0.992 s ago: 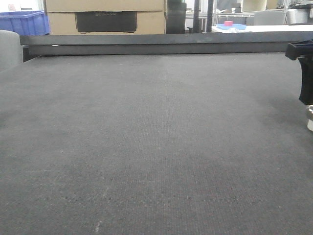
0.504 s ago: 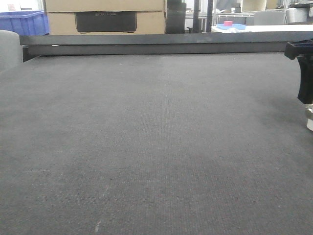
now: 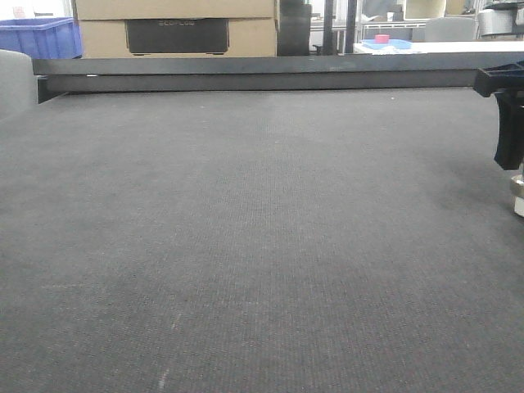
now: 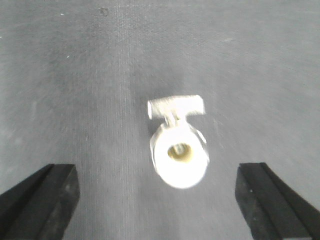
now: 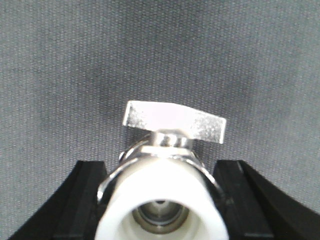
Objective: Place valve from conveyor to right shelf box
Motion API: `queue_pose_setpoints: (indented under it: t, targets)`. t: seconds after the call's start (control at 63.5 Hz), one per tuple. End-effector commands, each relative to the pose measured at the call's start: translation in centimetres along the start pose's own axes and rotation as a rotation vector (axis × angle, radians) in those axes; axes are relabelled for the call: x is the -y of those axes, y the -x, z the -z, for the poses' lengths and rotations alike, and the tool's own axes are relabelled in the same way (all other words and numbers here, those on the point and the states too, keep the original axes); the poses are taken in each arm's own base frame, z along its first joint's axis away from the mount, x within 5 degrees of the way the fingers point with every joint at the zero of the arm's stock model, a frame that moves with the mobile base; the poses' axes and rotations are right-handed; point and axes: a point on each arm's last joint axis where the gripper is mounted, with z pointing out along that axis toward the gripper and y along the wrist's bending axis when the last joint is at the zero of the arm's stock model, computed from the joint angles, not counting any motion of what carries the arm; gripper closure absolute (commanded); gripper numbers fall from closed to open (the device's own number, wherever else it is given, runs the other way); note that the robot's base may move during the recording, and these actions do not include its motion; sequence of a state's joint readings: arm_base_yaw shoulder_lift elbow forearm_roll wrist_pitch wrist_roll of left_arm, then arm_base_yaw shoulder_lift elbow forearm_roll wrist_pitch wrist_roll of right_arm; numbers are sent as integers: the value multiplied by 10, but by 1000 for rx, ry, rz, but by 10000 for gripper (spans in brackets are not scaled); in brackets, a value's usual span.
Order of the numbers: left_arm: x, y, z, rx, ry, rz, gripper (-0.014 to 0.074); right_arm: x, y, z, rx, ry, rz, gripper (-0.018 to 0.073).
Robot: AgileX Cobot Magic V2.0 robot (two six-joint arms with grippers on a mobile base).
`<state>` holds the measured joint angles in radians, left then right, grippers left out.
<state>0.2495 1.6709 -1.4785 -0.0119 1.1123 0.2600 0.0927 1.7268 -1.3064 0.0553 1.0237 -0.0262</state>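
In the right wrist view my right gripper [image 5: 161, 169] is shut on the valve [image 5: 162, 200]. Its black fingers [image 5: 82, 200] press both sides of the white-capped silvery body, and the small lever points away over the dark grey conveyor [image 5: 60, 75]. The front view shows that gripper [image 3: 509, 123] at the right edge with the valve [image 3: 519, 192] hanging under it, just over the belt [image 3: 246, 229]. In the left wrist view my left gripper [image 4: 156, 171] is open, with a blurred silvery valve [image 4: 179, 155] lying on the belt between and ahead of its fingers. The right shelf box is out of view.
A long black rail [image 3: 262, 74] runs along the belt's far edge. Behind it stand cardboard boxes [image 3: 176, 29], a blue bin [image 3: 41, 37] and a white table carrying a pink object [image 3: 382, 39]. A grey rounded part [image 3: 12, 82] sits at the far left.
My right gripper and the valve under it have risen slightly at the right edge of the front view. The belt looks the same.
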Motion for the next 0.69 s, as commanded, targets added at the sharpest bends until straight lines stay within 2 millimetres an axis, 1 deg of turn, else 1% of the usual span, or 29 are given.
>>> queue_pose_setpoints:
  t: [0.0,0.063,0.268,0.536,0.677]
  targets:
    - [1,6,-16,-22,-15,-3,69,2,4,3,38,-14,7,711]
    - [2,7,-27,-46,-23,-7,69,2,4,3,40,-14,7,711]
    - [6,9,-50,-98,-43,-14,69,2,4,3,40,-14,7,711]
    - [7,8,-55,-119,-50,-14,69,2,5,3,42,-14,7,711]
    - [8,10,-57,-91,-50,-9,69,2,5,3,50,-15,7,711]
